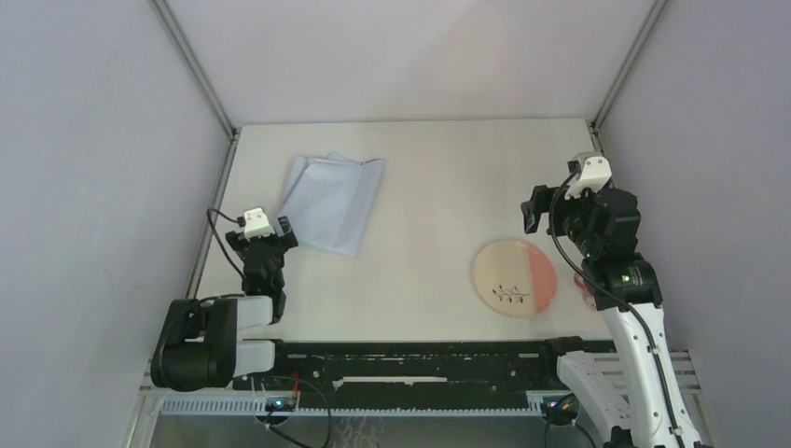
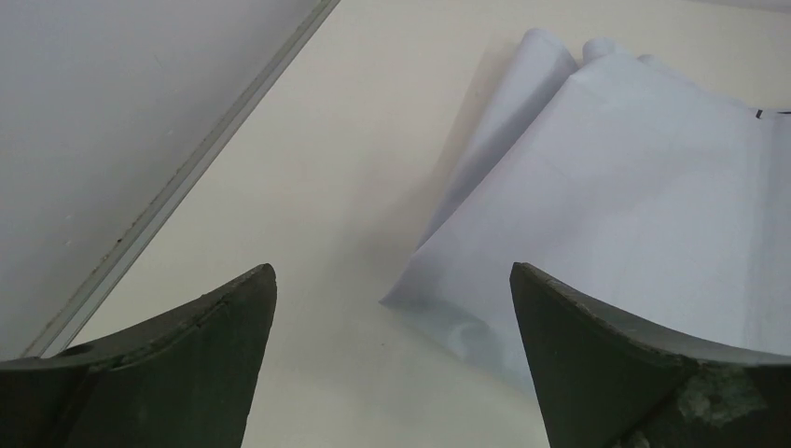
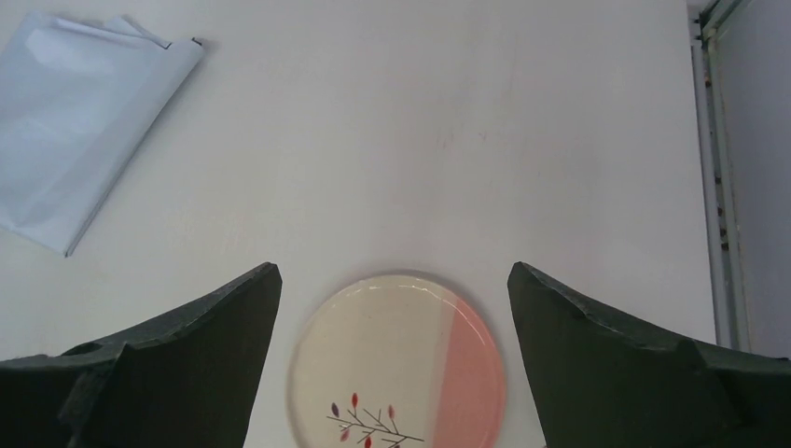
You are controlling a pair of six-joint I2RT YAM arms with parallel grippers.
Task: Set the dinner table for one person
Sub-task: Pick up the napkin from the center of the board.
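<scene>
Progress: early | bench (image 1: 429,177) spans the enclosure ahead of both arms | cream-and-pink plate (image 1: 514,278) near right, folded pale-blue cloth (image 1: 331,201) far left, well apart, not yet arranged | no cutlery visible | left jaws and right jaws wide open, empty

One plate (image 1: 514,277), one folded pale-blue cloth (image 1: 332,203), on one dinner table (image 1: 429,187).
</scene>
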